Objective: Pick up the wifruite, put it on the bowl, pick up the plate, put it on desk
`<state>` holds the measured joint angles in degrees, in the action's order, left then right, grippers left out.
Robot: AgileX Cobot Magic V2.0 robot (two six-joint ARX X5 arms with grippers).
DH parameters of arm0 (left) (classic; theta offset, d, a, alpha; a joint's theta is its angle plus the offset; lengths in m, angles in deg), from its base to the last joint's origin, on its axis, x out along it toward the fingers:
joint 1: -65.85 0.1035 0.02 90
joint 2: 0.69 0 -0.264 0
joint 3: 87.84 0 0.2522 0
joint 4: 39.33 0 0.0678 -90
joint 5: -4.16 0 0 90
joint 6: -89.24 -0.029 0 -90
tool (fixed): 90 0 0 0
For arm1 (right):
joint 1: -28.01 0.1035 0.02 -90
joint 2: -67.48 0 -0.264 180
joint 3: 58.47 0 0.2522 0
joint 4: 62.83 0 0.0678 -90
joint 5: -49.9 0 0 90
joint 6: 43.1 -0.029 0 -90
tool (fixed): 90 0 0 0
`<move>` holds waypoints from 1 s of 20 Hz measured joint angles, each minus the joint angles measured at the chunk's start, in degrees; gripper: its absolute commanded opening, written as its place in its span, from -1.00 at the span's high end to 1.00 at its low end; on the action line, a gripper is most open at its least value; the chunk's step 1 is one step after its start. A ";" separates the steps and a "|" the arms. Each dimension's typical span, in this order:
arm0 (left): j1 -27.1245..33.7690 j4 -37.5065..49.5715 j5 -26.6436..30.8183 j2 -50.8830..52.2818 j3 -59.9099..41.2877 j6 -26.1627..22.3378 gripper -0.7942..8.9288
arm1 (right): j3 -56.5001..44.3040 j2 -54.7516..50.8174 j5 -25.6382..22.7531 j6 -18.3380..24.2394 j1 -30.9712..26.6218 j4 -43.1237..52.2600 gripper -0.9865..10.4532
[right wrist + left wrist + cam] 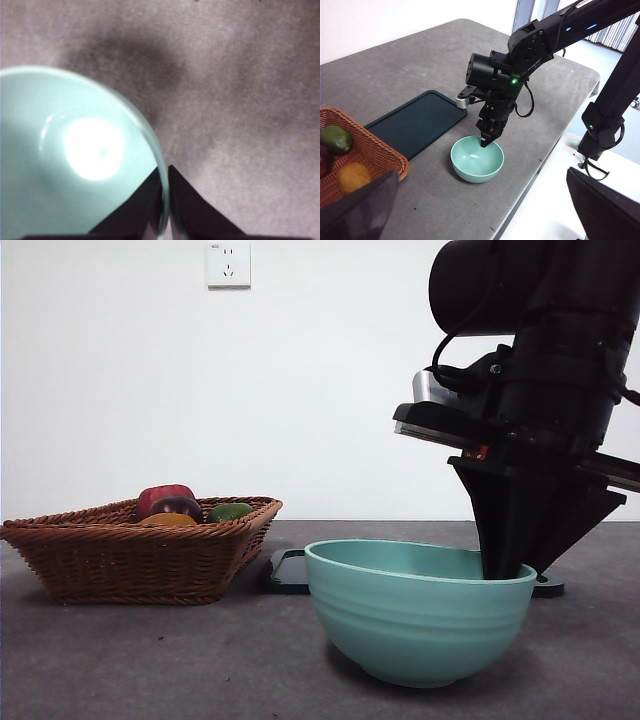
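R gripper [165,200] jaws straddle bowl [75,200] rim, over desk [240,100].

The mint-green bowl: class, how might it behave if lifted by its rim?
The bowl looks rigid and glazed, so its thin rim may slip between the right end effector jaws straddling it. Held on one side only, it would probably tilt. Its narrow foot suggests it could rock when pushed.

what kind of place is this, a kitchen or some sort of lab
Probably a robot lab or test room, not a kitchen. Two black robot arms work at a bare dark grey desk against a plain white wall with a socket. The props are staged: a wicker basket of fruit, a mint-green bowl and a dark tray.
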<state>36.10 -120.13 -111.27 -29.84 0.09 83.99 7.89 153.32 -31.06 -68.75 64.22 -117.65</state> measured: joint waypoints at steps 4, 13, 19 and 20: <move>0.00 0.00 0.00 0.00 0.00 0.00 -0.32 | -0.31 -0.11 0.00 -1.05 0.02 1.40 0.81; 0.00 0.00 0.00 0.00 0.00 0.00 -0.32 | 1.95 -0.46 0.00 -1.25 0.02 -0.20 0.15; 0.00 0.00 0.00 0.00 0.00 0.00 -0.32 | 7.76 -10.36 -0.68 -0.15 0.02 -6.16 -0.02; 0.00 0.00 0.00 0.00 0.00 -0.02 -0.32 | 8.76 -13.03 -1.70 -0.07 0.02 -7.72 -0.03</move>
<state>36.10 -120.13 -111.27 -29.84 0.09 83.97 16.66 140.29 -32.77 -68.81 64.24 -125.36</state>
